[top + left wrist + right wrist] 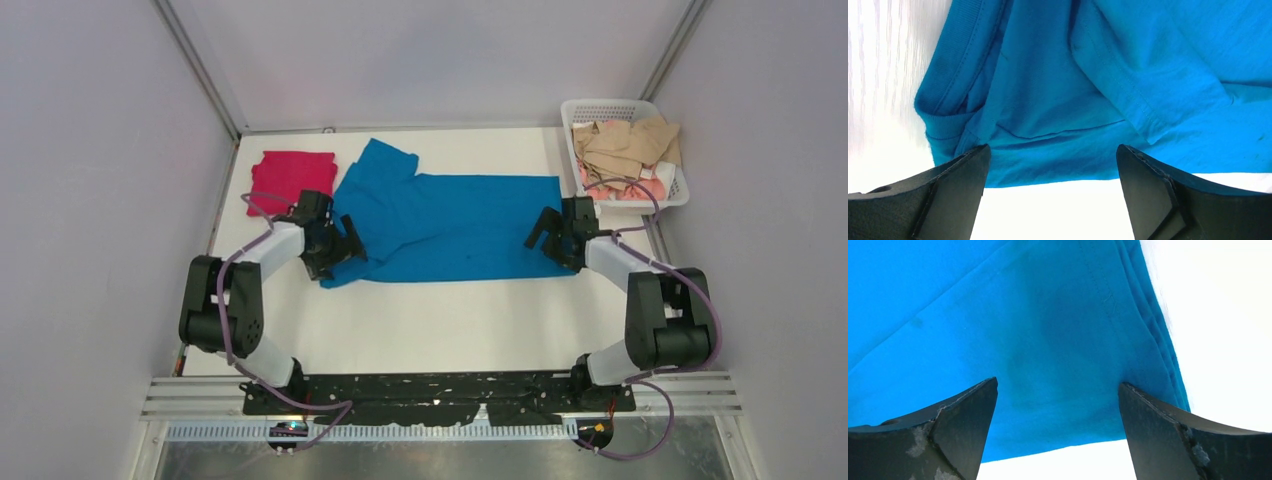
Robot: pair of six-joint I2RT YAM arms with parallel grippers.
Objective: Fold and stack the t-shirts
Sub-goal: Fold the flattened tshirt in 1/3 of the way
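The red shirt [290, 180] lies folded in a small square at the table's [430, 320] far left corner. Just right of it, the left gripper [352, 242] hangs over the collar end of the blue shirt [450, 225], jaws spread wide and grasping nothing. The blue shirt lies flat across mid-table, folded lengthwise, one sleeve pointing away. At its hem end the right gripper [540, 230] hovers, also released and empty. A white basket [625, 108] of beige cloths [625, 148] sits in the far right corner
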